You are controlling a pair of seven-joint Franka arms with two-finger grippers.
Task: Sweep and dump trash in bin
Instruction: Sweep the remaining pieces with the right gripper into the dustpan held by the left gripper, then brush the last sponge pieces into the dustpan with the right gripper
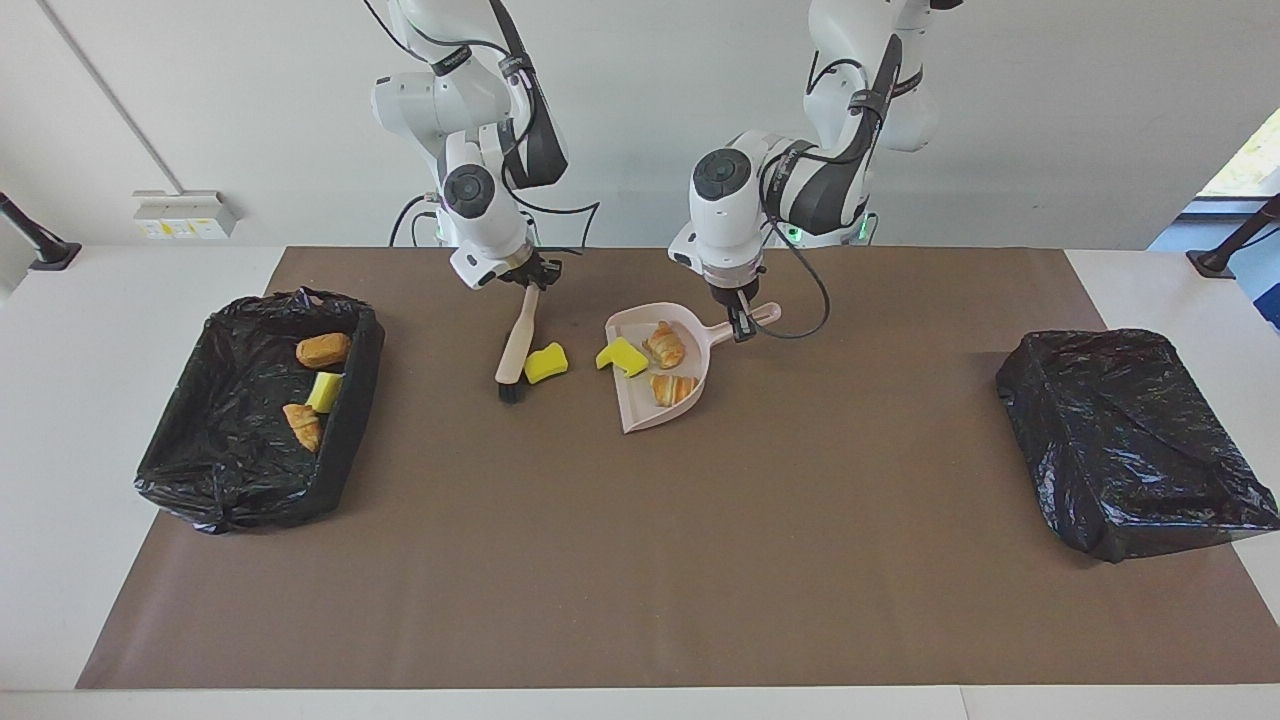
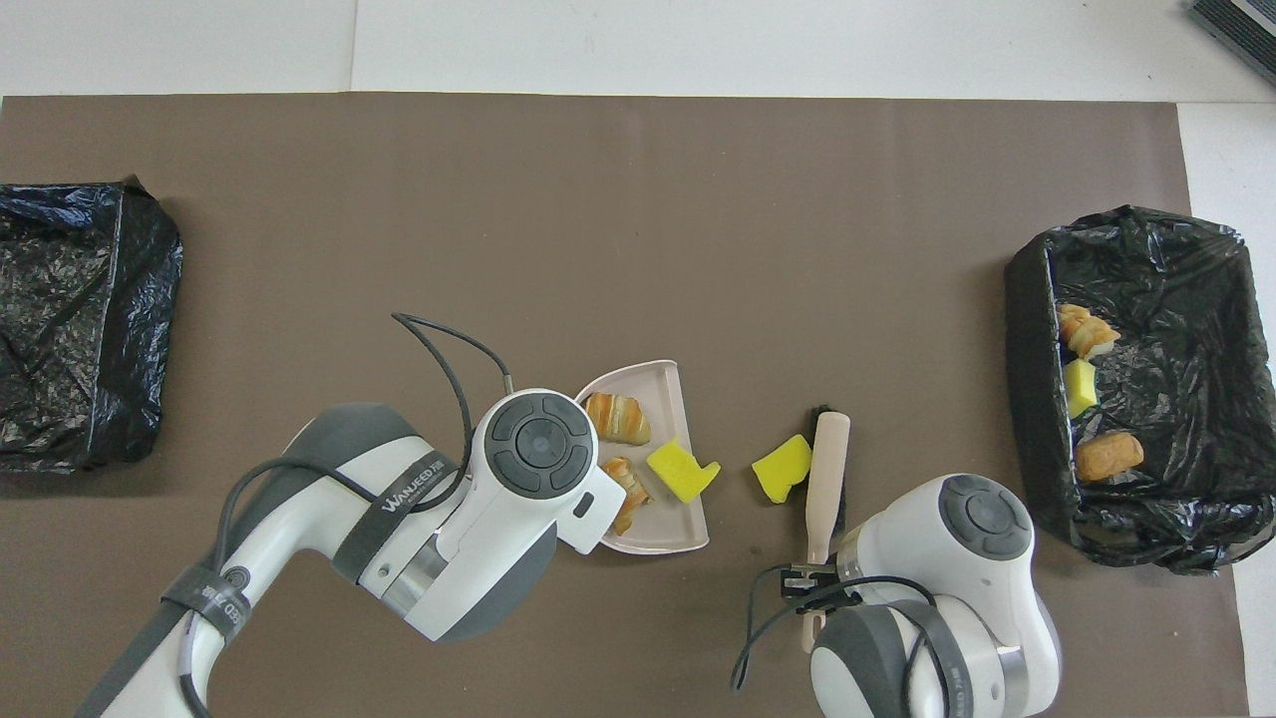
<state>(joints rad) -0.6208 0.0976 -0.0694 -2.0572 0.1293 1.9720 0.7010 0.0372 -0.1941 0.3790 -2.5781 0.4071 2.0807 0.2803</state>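
I have the right claw (image 1: pixel 528 280) pinching the top of the wooden brush (image 1: pixel 517 342), which leans tilted with its dark bristles down on the brown mat (image 1: pixel 640 560) that covers the worktop (image 1: pixel 60 420). A loose yellow sponge chunk (image 1: pixel 546 363) lies on the mat touching the brush, between it and the dustpan.

My left claw (image 1: pixel 741 327) is pressed together on the handle of the pale pink dustpan (image 1: pixel 640 412), which sits flat on the mat with its open edge toward the brush. In the pan I see two striped croissant pieces (image 1: pixel 664 344) (image 1: pixel 675 388), and a second yellow sponge chunk (image 1: pixel 622 356) lies across the pan's open lip, partly in and partly out.

The black-lined bin (image 1: pixel 240 500) at the right arm's end of the worktop holds three pieces along its wall closest to the dustpan: the brown bread roll (image 1: pixel 323 349), a yellow sponge piece (image 1: pixel 324 391) and a croissant piece (image 1: pixel 302 425). In the overhead view the same three show in that bin (image 2: pixel 1176 538).

A second black-lined bin (image 1: pixel 1130 440) sits at the left arm's end, well apart from the dustpan; I can see nothing but liner in it.
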